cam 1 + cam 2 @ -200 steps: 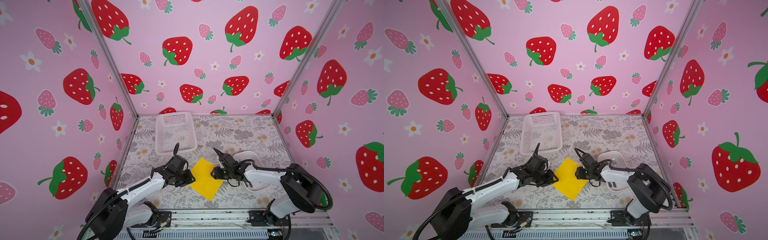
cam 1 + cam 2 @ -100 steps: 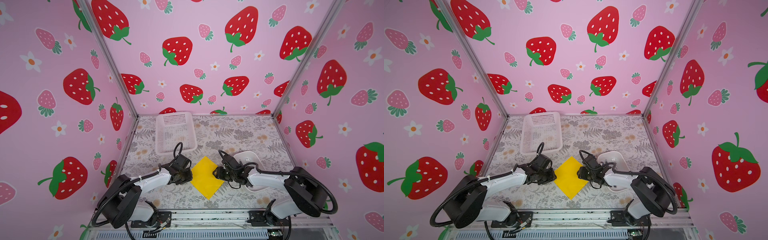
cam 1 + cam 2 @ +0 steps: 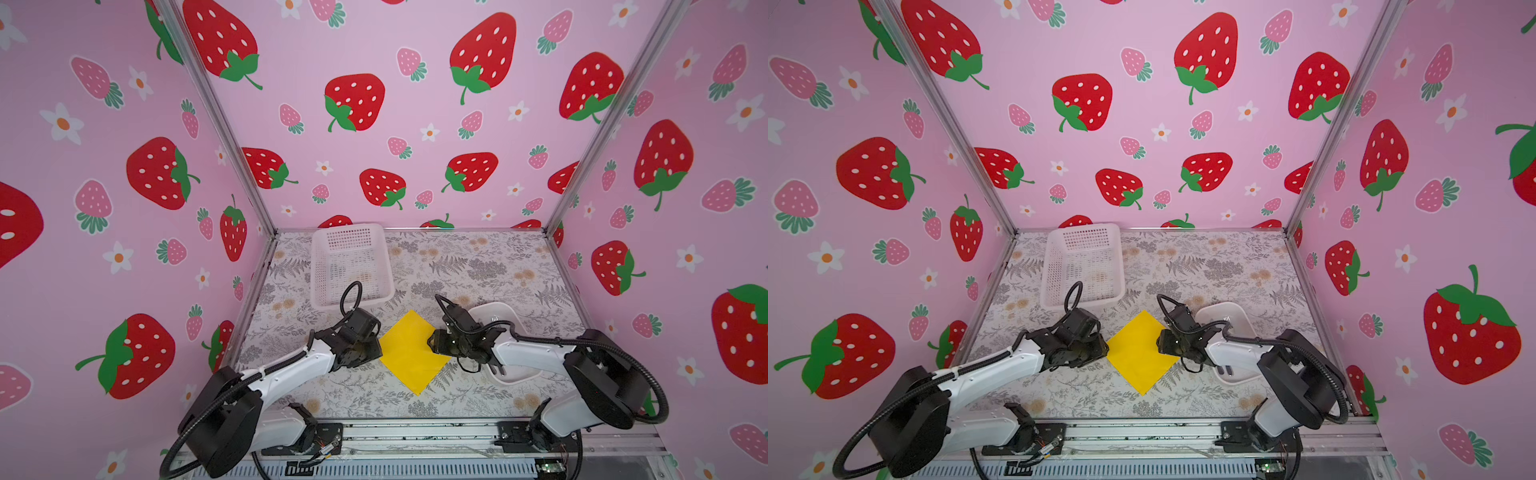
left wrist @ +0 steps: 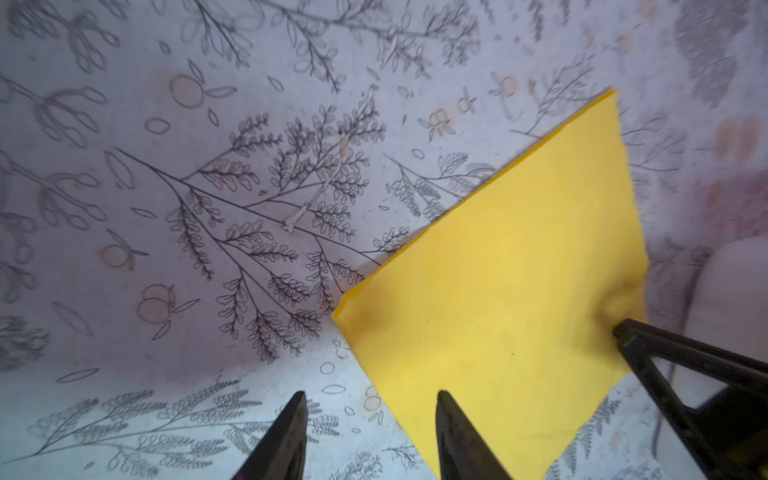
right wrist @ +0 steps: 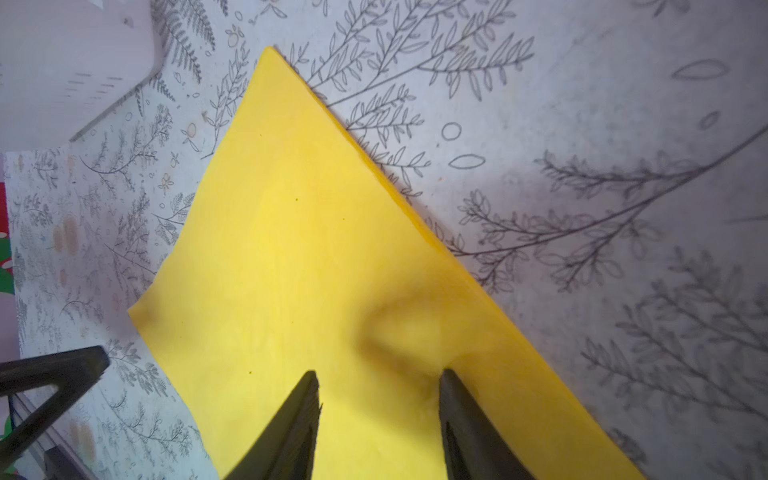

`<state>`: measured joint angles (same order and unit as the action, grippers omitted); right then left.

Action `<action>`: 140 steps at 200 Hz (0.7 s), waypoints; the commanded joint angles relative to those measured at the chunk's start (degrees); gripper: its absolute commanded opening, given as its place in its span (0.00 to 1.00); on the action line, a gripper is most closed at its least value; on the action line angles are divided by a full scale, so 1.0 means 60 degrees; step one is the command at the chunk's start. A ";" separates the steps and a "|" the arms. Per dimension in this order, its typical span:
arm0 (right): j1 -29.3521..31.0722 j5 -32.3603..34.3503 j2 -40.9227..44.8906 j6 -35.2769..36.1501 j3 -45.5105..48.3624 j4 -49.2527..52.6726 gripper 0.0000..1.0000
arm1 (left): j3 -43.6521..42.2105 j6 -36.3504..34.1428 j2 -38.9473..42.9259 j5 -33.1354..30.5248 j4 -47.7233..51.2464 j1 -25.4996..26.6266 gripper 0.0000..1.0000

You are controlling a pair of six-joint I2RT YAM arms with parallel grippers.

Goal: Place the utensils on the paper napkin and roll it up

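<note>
The yellow paper napkin (image 3: 413, 351) (image 3: 1140, 353) lies flat as a diamond on the floral tablecloth. My left gripper (image 3: 376, 353) (image 4: 370, 395) is open at its left corner, with one fingertip over the paper and one over the cloth. My right gripper (image 3: 432, 340) (image 5: 378, 374) is open at the right corner, both tips down on the napkin (image 5: 316, 257), which puckers just ahead of them. The utensils lie in the white tray (image 3: 509, 308). A silver fork tip (image 3: 494, 319) and dark handle ends show, and the right arm hides the rest.
A white mesh basket (image 3: 351, 266) (image 3: 1084, 266) stands behind the left gripper, close to its cable loop. The tray (image 3: 1241, 309) sits under the right forearm. Pink strawberry walls enclose the table on three sides, and a metal rail runs along the front.
The left jaws have spread apart. The napkin's left part, rumpled a second ago, now lies flat. Both arms have barely moved.
</note>
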<state>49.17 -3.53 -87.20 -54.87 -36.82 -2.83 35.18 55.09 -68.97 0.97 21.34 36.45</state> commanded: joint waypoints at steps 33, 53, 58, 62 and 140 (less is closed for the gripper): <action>-0.0430 -0.0328 -0.0726 -0.0123 -0.0107 0.0254 0.48 | 0.0500 0.0136 0.1794 -0.0278 0.1316 0.0047 0.54; -0.0447 -0.0812 -0.1029 0.0229 -0.0409 0.0314 0.48 | 0.0789 -0.0149 0.2134 -0.0241 0.1790 0.0049 0.54; -0.0453 -0.0945 -0.1024 0.0221 -0.0411 0.0254 0.48 | 0.0815 -0.0247 0.2221 -0.0214 0.1830 0.0049 0.54; -0.0454 -0.1047 -0.1011 0.0199 -0.0391 0.0186 0.48 | 0.0811 -0.0308 0.2304 -0.0196 0.1844 0.0049 0.55; -0.0316 -0.0442 0.1247 -0.0010 -0.0455 0.0082 0.51 | 0.0795 -0.1858 0.3279 0.0206 0.2429 -0.0172 0.69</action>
<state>46.87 -9.06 -86.50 -54.17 -39.57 -2.90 37.71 48.75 -50.74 1.23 32.27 36.14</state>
